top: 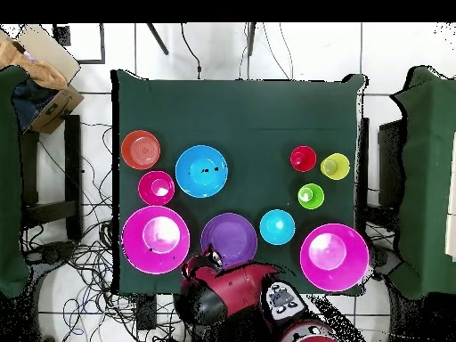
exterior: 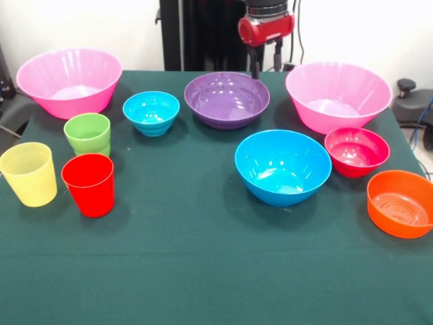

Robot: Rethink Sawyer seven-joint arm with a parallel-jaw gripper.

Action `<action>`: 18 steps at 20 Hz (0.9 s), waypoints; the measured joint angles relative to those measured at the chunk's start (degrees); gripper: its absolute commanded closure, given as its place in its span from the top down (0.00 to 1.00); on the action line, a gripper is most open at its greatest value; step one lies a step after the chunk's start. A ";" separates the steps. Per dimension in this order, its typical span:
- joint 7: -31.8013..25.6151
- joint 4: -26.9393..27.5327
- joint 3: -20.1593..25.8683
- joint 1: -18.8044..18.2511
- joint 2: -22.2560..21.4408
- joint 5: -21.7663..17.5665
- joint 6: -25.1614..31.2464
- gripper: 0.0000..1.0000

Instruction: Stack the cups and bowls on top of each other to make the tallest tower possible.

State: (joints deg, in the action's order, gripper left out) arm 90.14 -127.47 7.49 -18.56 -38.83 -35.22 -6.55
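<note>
On the dark green counter: 2 pink bowls, purple, blue, cyan, crimson, orange; yellow, red, green cups.

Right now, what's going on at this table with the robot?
Nothing is stacked yet. The red and black robot arm hangs over the glossy purple plastic bowl at the table's robot side, holding nothing. All seven bowls and three cups sit apart on the green cloth, including the medium blue plastic bowl and the red plastic cup.

Glossy red arm with black joints (grey-white panel visible from overhead), dark cables.
</note>
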 measured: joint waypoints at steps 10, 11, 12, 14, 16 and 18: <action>0.00 0.00 0.92 -2.37 -1.32 -1.96 0.01 1.00; 0.00 0.01 0.92 -2.32 -1.31 -1.99 0.00 1.00; 0.00 0.10 0.76 -1.98 -1.24 -2.14 0.00 1.00; 0.00 0.59 -0.26 -0.53 -0.68 -2.34 -0.01 1.00; 0.00 1.61 -2.00 2.07 0.35 -2.33 -0.31 1.00; 0.00 2.40 -3.32 3.92 1.35 -2.33 -0.86 1.00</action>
State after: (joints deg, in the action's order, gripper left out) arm 90.14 -125.07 4.17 -14.64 -37.48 -37.55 -7.41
